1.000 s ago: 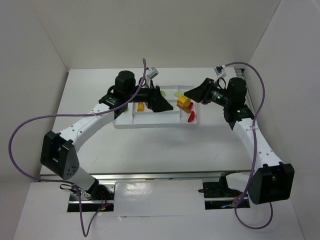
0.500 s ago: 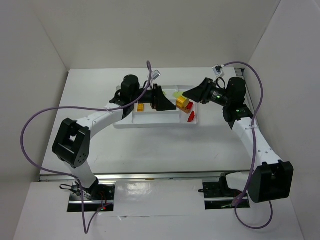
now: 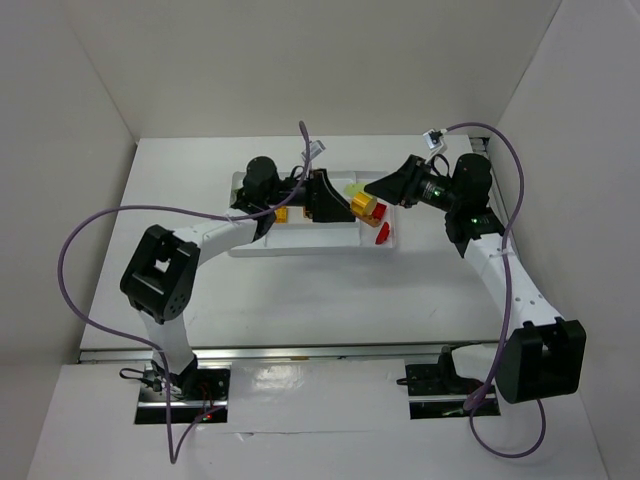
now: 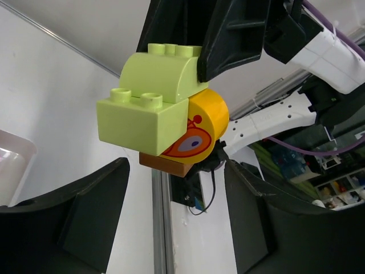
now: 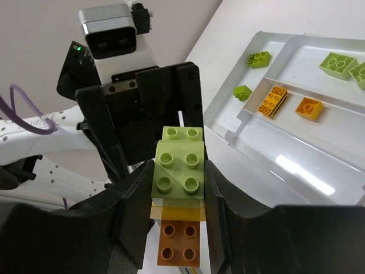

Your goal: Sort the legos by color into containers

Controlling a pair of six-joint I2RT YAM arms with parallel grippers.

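Claw to claw above the tray (image 5: 296,165): clamps the lime-orange-brown stack (image 4: 154,108) tight in the right claw (image 5: 177,168), holds the left claw (image 4: 175,174) wide around it without touching, leaves that stack unsplit while lime legos (image 5: 259,58) and orange legos (image 5: 272,100) already lie in separate compartments.

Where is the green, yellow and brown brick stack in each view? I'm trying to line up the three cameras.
Top external: brick stack just right of centre, at the tip of the right gripper.
Left wrist: upper centre, above that camera's own fingers.
Right wrist: lower centre, between that camera's own fingers.
Shared landmark: the right gripper clamped on the stack.
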